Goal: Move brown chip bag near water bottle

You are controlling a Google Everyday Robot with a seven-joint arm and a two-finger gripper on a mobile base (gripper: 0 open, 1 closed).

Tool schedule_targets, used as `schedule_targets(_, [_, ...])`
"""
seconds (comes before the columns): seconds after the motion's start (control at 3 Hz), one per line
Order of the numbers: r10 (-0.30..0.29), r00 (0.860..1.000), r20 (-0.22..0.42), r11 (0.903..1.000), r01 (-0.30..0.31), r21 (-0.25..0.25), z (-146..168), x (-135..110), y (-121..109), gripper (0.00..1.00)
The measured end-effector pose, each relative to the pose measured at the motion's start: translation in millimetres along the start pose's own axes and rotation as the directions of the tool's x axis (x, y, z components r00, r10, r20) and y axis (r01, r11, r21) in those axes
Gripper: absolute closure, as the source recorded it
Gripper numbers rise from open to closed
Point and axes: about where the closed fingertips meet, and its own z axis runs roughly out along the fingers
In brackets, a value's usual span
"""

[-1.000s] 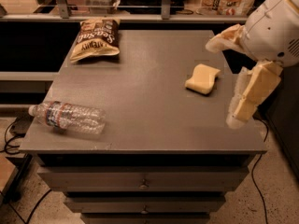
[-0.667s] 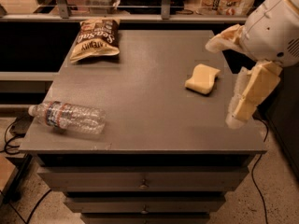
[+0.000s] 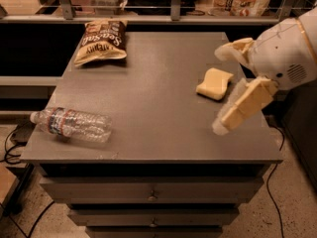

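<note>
Well apart, brown chip bag [image 3: 100, 41] back left, jaws spread, far right

Brown chip bag [image 3: 100, 42]: crinkly, dark brown top, white lettering, tan bottom; lies flat, far left corner of table [image 3: 158, 113]. Water bottle [image 3: 72, 124]: clear, ribbed, on its side, front left, well apart from bag. Gripper [image 3: 219, 90]: right side, fingers spread.

Table [image 3: 158, 113]: bag [image 3: 100, 41], bottle [image 3: 72, 124], sponge [image 3: 214, 84]; claw [image 3: 219, 89] right.
</note>
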Motion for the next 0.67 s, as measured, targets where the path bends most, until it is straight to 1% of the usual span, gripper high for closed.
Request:
schedule_targets(0.33, [0.044,0.994,0.096,0.9941,-0.053,0.094,20,-9,-22,0.0])
schedule_targets(0.67, [0.09,0.988,0.123,0.9706,-0.115,0.212,34,-15,-53,0.0])
